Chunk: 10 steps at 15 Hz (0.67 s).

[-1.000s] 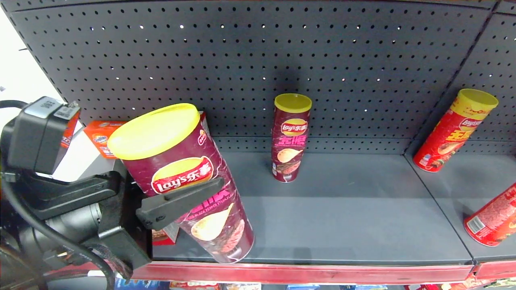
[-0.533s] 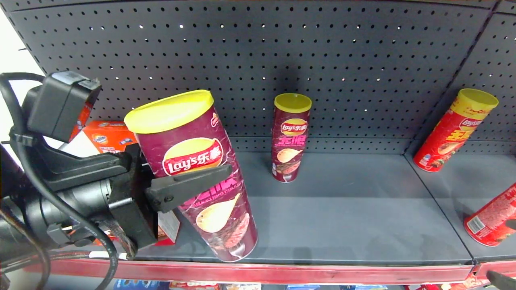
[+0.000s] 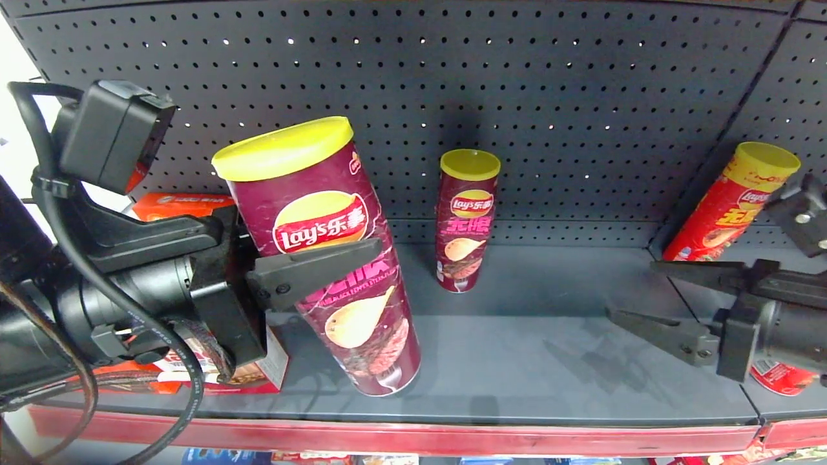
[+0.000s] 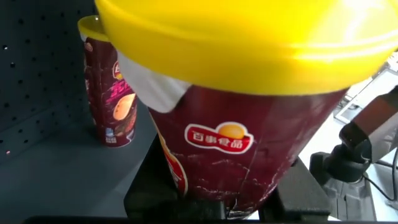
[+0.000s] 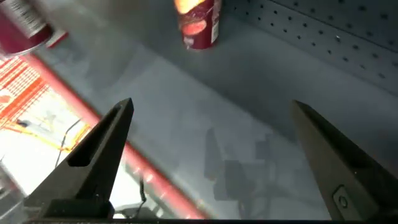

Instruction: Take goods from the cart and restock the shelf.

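Observation:
My left gripper [image 3: 323,258] is shut on a maroon chips can with a yellow lid [image 3: 323,245], held tilted, its base low over the front left of the grey shelf [image 3: 549,349]. From the left wrist the can [image 4: 236,143] looms close. A second maroon can [image 3: 468,219] [image 4: 109,93] [image 5: 199,22] stands upright at the back of the shelf, against the pegboard. My right gripper [image 3: 630,289] [image 5: 212,104] hangs open over the shelf's right part with nothing between its fingers.
A red can [image 3: 733,206] leans at the back right, and another red can [image 3: 775,378] lies partly behind my right gripper. Orange boxes [image 3: 184,206] sit at the far left. The pegboard wall [image 3: 452,84] closes the back. A red lip [image 3: 452,439] edges the front.
My left gripper has carried the maroon can up and farther in over the shelf. My right gripper has come into view from the right, open.

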{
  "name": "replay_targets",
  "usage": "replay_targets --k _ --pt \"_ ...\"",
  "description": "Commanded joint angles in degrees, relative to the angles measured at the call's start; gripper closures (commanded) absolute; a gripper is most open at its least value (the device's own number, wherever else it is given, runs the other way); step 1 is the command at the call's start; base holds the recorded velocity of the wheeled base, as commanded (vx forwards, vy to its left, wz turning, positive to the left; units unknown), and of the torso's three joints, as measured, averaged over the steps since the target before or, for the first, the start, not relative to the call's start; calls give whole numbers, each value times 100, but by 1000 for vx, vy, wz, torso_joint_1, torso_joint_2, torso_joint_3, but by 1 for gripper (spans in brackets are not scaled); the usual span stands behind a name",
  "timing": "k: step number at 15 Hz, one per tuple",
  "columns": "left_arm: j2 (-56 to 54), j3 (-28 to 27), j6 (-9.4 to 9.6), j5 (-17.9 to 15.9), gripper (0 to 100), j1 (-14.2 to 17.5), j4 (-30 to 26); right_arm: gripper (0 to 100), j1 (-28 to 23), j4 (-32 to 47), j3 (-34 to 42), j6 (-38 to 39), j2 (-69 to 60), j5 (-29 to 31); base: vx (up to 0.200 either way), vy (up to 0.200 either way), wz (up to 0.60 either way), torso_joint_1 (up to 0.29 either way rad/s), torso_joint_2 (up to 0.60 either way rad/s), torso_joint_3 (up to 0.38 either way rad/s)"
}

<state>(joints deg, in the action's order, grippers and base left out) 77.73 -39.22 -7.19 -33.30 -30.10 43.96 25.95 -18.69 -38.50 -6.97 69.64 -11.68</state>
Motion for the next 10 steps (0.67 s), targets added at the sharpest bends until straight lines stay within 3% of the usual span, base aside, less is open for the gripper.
replay_targets --k 1,3,6,10 --pt "50 37 -1 -1 100 13 16 0 -38 -645 -290 -15 1227 60 0 0 0 0 0 0" --pt "58 19 -1 -1 100 118 16 0 -126 -1418 -703 -41 2097 43 0 0 0 0 0 0" --pt "190 2 -19 -18 100 162 218 0 -170 -1814 -1450 -155 2923 -353 0 0 0 0 0 0" --pt "296 -77 -19 -124 100 259 289 0 -715 -2455 -2724 -937 4250 -2242 0 0 0 0 0 0"
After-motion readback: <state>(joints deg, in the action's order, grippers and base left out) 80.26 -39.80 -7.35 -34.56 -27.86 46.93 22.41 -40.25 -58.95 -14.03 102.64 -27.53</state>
